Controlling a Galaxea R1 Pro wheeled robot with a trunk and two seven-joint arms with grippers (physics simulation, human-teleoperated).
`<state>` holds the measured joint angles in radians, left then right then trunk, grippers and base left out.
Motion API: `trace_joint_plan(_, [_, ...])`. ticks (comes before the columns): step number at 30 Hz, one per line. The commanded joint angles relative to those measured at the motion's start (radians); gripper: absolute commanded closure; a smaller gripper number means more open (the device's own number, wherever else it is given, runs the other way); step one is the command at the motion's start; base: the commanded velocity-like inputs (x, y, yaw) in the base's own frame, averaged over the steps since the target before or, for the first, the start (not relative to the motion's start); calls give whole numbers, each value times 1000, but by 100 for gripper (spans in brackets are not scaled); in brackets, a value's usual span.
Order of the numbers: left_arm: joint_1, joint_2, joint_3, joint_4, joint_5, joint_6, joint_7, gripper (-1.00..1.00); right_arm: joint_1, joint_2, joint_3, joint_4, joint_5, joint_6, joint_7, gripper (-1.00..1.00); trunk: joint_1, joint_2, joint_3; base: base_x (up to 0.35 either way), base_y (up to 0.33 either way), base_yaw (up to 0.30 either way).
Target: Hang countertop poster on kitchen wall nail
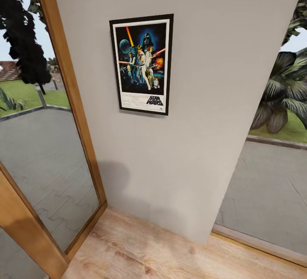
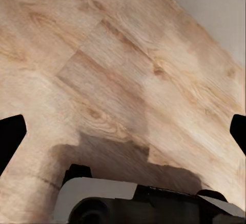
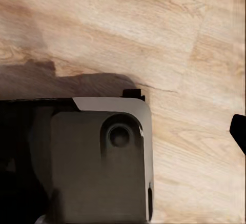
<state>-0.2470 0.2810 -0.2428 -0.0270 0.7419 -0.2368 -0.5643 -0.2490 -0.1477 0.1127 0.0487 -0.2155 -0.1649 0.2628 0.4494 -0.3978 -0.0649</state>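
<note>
Hanging flat on pale wall [image 1: 204, 100], poster [image 1: 141, 64], L gripper [image 2: 123, 131] spread wide, R claw state prob unreadable

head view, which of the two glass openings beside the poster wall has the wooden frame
The one at the view's left: a thick wooden frame runs along its edge, next to the wall bearing the poster. The opening on the other side shows no such upright frame.

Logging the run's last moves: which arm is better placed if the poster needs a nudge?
Neither clearly. The poster already hangs on the wall, straight. Both wrist views look down at the wooden floor, with fingers spread wide.
</note>
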Motion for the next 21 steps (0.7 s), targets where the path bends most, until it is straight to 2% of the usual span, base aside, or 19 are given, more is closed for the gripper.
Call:
trace_joint_plan(1, [1, -8, -8, 1, 7, -5, 43, -100, 0, 3, 8, 5, -10, -7, -19, -100, 1, -2, -2, 0, 0, 0])
trace_joint_plan(7, [6, -66, -8, 2, 6, -4, 333, -100, 7, 9, 8, 5, -10, -8, -98, -100, 1, -2, -2, 0, 0, 0])
trace_joint_plan(9, [7, -102, -9, 1, 6, -5, 511, -100, 8, 9, 8, 4, -10, -10, -116, -100, 1, -2, -2, 0, 0, 0])
trace_joint_plan(11, [7, -122, -9, 1, 7, -6, 605, -100, 9, 9, 8, 4, -10, -12, -122, -100, 1, -2, -2, 0, 0, 0])
trace_joint_plan(14, [8, -141, -9, 1, 8, -8, 673, -100, 9, 12, 8, 4, -12, -12, -125, -100, 1, -2, -2, 0, 0, 0])
trace_joint_plan(16, [8, -148, -9, 1, 8, -8, 697, -100, 10, 13, 8, 4, -12, -12, -126, -100, 1, -2, -2, 0, 0, 0])
trace_joint_plan(21, [8, -154, -9, 1, 8, -8, 714, -100, 10, 13, 7, 4, -11, -13, -127, -100, 1, -2, -2, 0, 0, 0])
